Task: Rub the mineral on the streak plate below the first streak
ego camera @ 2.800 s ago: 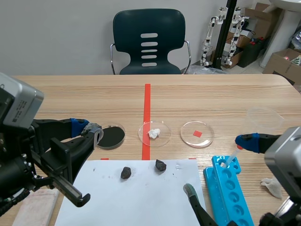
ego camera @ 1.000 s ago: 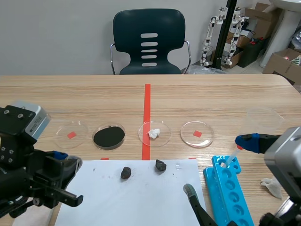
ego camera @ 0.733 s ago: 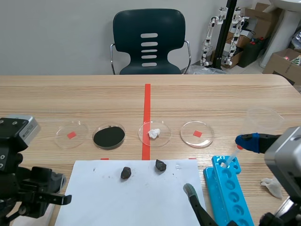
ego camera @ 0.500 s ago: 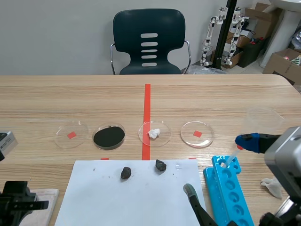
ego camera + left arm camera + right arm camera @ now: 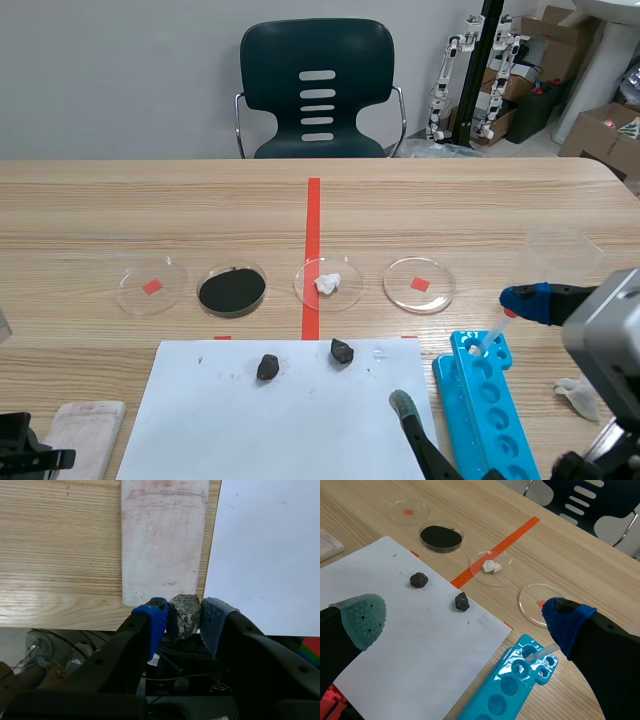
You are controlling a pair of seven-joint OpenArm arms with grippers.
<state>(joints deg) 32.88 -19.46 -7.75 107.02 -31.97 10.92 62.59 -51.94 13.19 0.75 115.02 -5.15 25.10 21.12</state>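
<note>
left pincer (image 5: 184, 622): clamped on mineral (image 5: 183, 611), held by two sides | streak plate (image 5: 162, 540): just ahead of pincer, flat on table (image 5: 60, 545) | mineral: likely hard, rough, small, so it wants a firm side grip | right pincer (image 5: 464, 619): apart, empty

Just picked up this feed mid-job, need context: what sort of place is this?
Probably a robotics lab bench set for mineral tests: petri dishes, a streak plate, spare robot arms and cardboard boxes behind.
</note>
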